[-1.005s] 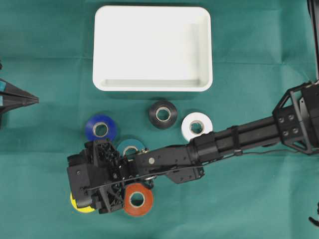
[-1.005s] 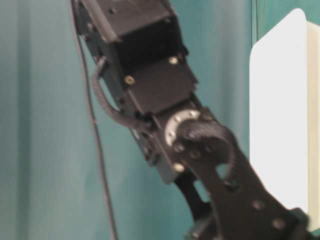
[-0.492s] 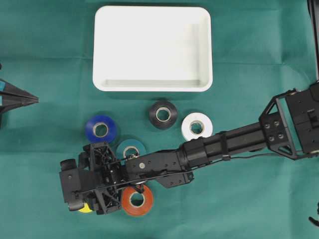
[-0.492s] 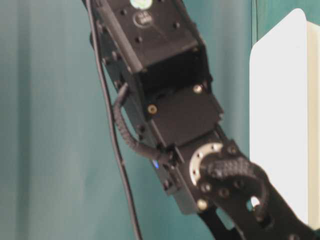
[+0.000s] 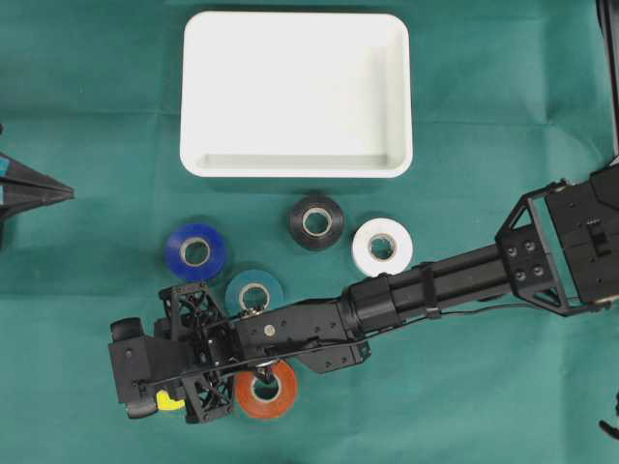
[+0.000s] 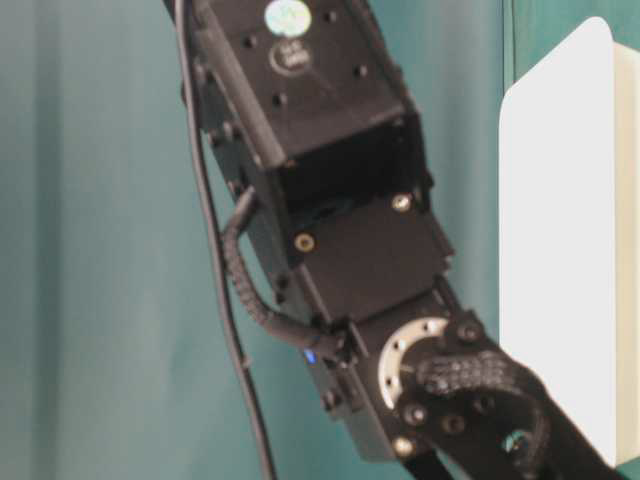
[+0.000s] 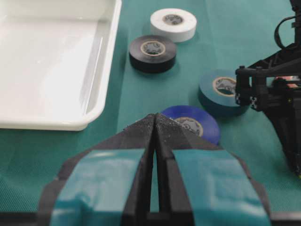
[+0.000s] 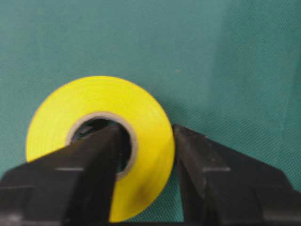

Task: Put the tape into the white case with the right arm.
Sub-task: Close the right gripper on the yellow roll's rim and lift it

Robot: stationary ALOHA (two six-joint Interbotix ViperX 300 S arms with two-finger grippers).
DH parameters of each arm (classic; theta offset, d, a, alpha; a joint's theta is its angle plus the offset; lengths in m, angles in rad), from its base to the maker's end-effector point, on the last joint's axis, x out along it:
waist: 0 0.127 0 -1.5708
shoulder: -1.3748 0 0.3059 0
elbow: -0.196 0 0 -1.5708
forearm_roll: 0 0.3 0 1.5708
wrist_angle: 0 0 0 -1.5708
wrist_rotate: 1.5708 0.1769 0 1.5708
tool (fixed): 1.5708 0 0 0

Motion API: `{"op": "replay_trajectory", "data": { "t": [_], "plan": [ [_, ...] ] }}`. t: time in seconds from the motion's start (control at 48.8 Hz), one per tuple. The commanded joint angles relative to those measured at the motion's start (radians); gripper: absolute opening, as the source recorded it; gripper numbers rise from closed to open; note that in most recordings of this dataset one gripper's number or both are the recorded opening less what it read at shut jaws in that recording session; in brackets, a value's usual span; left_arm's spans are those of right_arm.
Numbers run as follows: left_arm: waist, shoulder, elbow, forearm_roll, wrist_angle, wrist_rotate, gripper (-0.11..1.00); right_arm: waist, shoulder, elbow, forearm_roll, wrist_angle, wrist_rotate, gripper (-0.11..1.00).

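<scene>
Overhead, white case [image 5: 295,94]: lies beyond the loose rolls, holds no tape.
Overhead, right arm [image 5: 426,287]: reaches across the teal [image 5: 254,291] and orange [image 5: 266,389] rolls.
Overhead, yellow tape [image 5: 170,400]: farthest from the white case, mostly hidden under the wrist.
Table level: only the blurred arm and the white case's edge show.
Left wrist, left gripper [image 7: 155,128]: fingers pressed together, empty, near the white case.
Right wrist, right gripper [image 8: 145,146]: pinches the yellow tape's wall, one finger [image 8: 89,160] in its core.
</scene>
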Motion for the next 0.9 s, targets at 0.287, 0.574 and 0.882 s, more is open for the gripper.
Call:
{"op": "replay_trajectory", "data": {
  "t": [0.287, 0.574, 0.882],
  "plan": [
    [0.003, 0.006, -0.012, -0.002, -0.005, 0.000, 0.00, -0.003, -0.064, -0.020, -0.006, 0.020, -0.002, 0.03],
    [0.003, 0.006, -0.012, -0.002, -0.005, -0.002, 0.00, -0.003, -0.155, -0.020, -0.006, 0.058, 0.002, 0.02],
    [0.003, 0.006, -0.011, -0.002, -0.005, -0.002, 0.00, -0.012, -0.173, -0.020, -0.006, 0.067, 0.011, 0.02]
  ]
}}
